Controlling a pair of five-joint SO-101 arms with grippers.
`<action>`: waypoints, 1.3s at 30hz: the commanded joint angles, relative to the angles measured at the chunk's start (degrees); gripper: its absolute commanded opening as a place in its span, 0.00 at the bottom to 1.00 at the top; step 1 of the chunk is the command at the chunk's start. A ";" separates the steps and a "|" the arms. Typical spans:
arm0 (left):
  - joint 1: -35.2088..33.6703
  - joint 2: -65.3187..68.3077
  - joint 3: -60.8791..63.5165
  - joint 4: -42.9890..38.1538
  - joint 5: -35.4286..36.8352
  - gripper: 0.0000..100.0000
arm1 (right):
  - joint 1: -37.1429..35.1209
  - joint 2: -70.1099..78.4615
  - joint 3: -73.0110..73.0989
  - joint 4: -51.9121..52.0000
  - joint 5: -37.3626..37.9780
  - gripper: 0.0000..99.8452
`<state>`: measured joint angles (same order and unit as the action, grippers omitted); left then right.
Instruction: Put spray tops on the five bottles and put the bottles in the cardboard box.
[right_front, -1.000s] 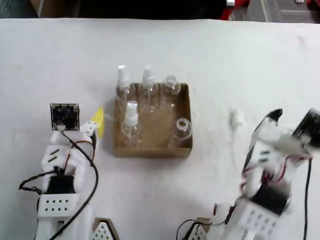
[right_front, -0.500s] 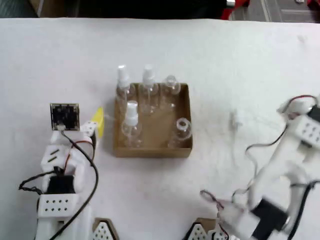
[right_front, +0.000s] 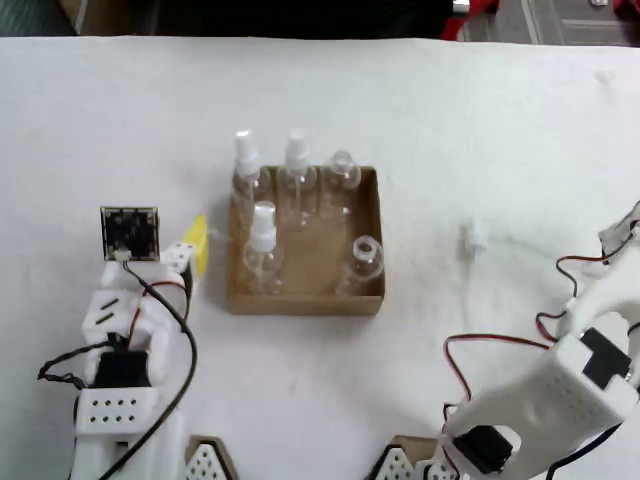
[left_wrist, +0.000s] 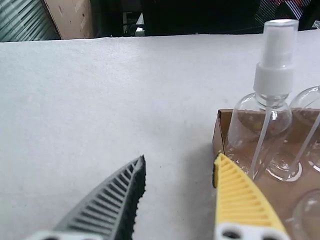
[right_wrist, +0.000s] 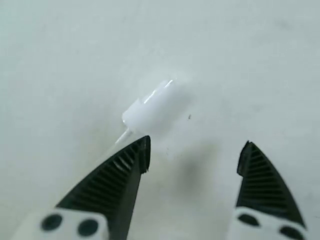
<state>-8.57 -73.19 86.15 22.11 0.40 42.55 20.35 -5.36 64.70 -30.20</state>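
The cardboard box (right_front: 372, 240) sits mid-table and holds several clear bottles. Three carry white spray tops (right_front: 263, 226); two, including one (right_front: 366, 258) at the box's near right corner, stand with bare necks. A loose white spray top (right_front: 474, 237) lies on the table right of the box. In the right wrist view this spray top (right_wrist: 152, 106) lies just beyond my open right gripper (right_wrist: 196, 145), nearer one black finger. My left gripper (left_wrist: 180, 162) is open and empty beside the box's left wall (left_wrist: 218, 125), with a capped bottle (left_wrist: 267, 100) just inside.
The white table (right_front: 450, 110) is bare behind the box. The right arm's white body (right_front: 560, 390) fills the near right corner, with red and black wires looping off it. The left arm (right_front: 120, 380) stands at the near left.
The right arm has swung away from beside the loose spray top, toward the right edge and near corner of the high view. The left arm, box and bottles have stayed put.
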 joint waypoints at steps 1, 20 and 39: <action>-0.04 -1.10 -0.97 -1.23 -0.62 0.21 | 1.19 0.48 -3.96 0.22 -3.16 0.26; 0.04 -1.10 -1.05 -1.14 -0.62 0.21 | -0.57 3.12 -5.54 -6.55 -9.76 0.26; 0.04 -1.10 -1.05 -1.23 -0.53 0.21 | -2.33 23.34 -28.13 4.09 -9.23 0.15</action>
<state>-8.57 -73.19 86.15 22.11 0.40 41.93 43.30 -29.19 66.37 -39.52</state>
